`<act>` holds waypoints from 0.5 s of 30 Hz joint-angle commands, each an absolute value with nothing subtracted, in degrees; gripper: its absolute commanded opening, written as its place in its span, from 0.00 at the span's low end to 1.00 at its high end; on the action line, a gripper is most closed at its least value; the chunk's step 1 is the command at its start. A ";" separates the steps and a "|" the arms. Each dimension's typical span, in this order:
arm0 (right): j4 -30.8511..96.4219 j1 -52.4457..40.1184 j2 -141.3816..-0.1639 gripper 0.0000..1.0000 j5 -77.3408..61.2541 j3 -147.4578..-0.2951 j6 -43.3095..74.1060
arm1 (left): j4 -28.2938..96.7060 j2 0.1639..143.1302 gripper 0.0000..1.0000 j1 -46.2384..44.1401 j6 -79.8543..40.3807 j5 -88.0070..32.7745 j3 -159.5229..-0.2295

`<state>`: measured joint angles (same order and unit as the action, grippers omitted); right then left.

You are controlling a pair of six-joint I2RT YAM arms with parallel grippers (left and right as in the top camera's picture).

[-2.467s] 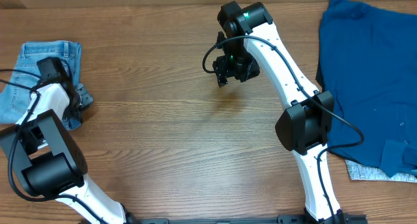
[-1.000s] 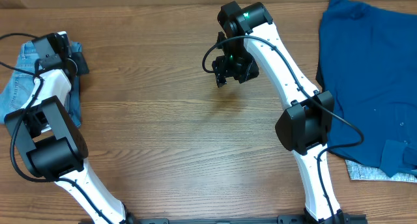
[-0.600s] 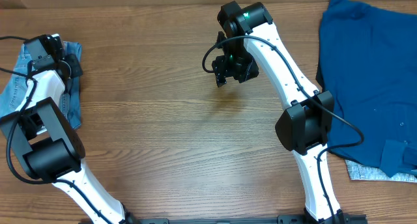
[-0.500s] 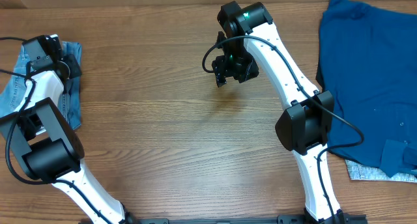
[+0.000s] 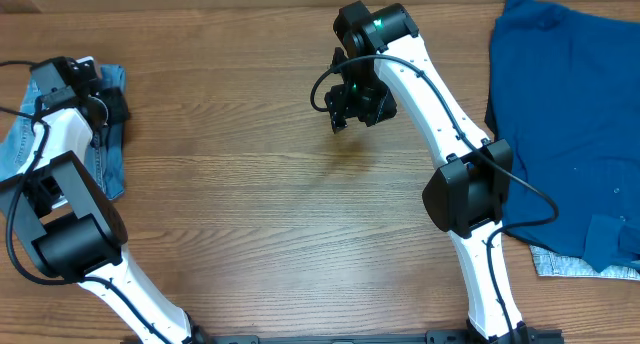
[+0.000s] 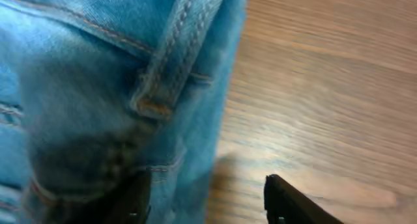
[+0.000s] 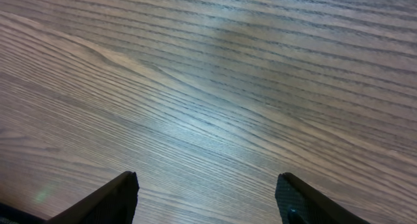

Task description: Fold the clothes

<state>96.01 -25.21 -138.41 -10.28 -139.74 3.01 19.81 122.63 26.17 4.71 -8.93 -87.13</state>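
The light-wash blue denim jeans (image 5: 12, 149) lie folded in a compact stack at the far left of the brown wood-grain worktop (image 5: 250, 214), partly cut off by the edge of the overhead view and partly hidden under the left arm. Over the last couple of seconds the left tool (image 5: 112, 106) has travelled up the stack's right-hand edge, from near its lower corner to near its far corner; the denim itself looks hardly shifted. In the wrist view the left tool (image 6: 208, 203) stands with its jaws well apart: one finger sits against the seamed denim edge (image 6: 98, 87), the other is over bare wood, and nothing is clamped. I read this as a search for a fresh hold on the edge rather than a fold in progress, so the tidying is probably not finished.

The right tool (image 5: 350, 109) has not moved. It hangs over the middle of the worktop, well apart from the jeans, its jaws spread wide and empty above bare wood (image 7: 208, 198).

Far right lies a large dark royal-blue plain garment (image 5: 560, 114), with a small pale grey cloth (image 5: 565, 266) peeking from under its near edge. Neither is near the jeans. The only real obstruction is the left arm itself, which covers much of the denim from above.
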 commanded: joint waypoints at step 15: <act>95.94 -25.39 -137.88 0.72 -10.85 -141.03 3.22 | 22.61 119.77 0.13 27.38 2.50 7.05 -94.45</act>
